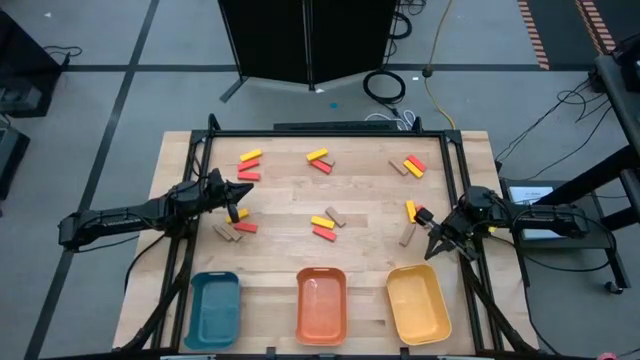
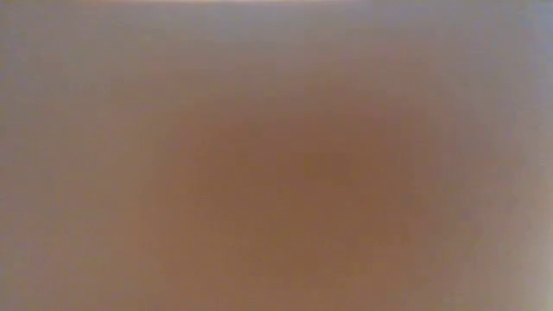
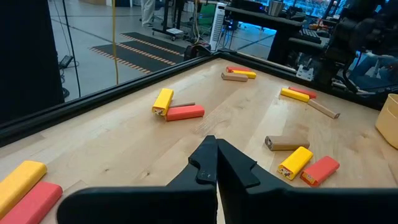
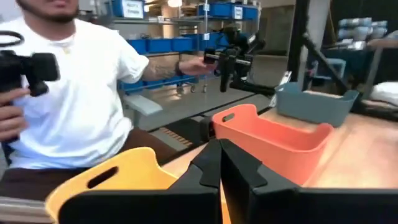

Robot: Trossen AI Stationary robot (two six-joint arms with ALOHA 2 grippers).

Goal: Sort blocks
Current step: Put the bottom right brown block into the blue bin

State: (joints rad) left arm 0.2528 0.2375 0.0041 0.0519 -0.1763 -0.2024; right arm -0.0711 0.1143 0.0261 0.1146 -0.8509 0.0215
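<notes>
The left arm reaches in low from the table's left side. The left gripper [image 1: 236, 197] is pinched tight with nothing in it, beside a few blocks [image 1: 236, 226]. The right arm reaches in from the right. The right gripper [image 1: 437, 240] is pinched tight and empty too, above the yellow tray [image 1: 420, 304]. More blocks lie in little groups over the table [image 1: 365, 205].

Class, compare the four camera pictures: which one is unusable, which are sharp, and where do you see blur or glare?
Low view: a uniform brown-grey blur, nothing can be made out. High view: evenly lit and sharp, the blocks and three trays clear. Left wrist view: blocks crisp, with pale glare on the table. Right wrist view: the orange tray is fairly clear, the person behind is soft.
</notes>
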